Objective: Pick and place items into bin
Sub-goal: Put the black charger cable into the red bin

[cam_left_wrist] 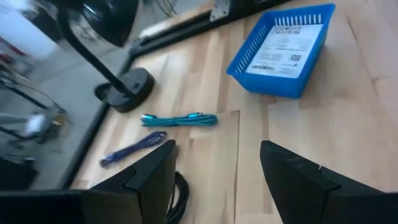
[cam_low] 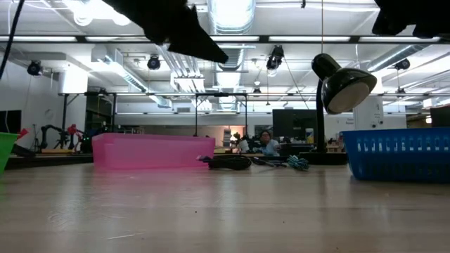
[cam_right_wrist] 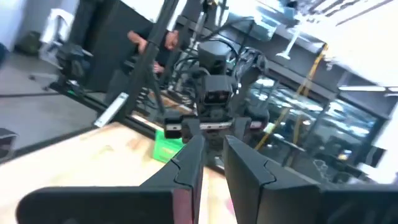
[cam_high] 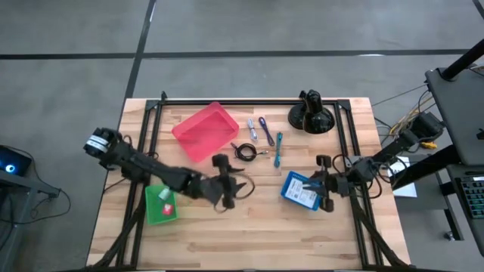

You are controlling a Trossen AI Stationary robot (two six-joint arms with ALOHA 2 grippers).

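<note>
Left hand [cam_high: 236, 183]: fingers spread wide, hovering over bare bench [cam_high: 249, 227], holding nothing.
Black coiled cable [cam_high: 244, 152]: thin dark loop, flat on the wood just ahead of the left hand.
Cables: teal cable [cam_left_wrist: 179, 119] (twisted, cord-like), purple cable [cam_left_wrist: 132, 148] and white cable [cam_high: 252, 130] lie side by side just beyond the black cable.
Bins: pink bin [cam_high: 205, 131] beside the cable; blue basket [cam_high: 300, 190] at the right hand.
Right hand [cam_high: 327, 190]: at the blue basket, fingers nearly pressed together, a narrow gap between them.
</note>
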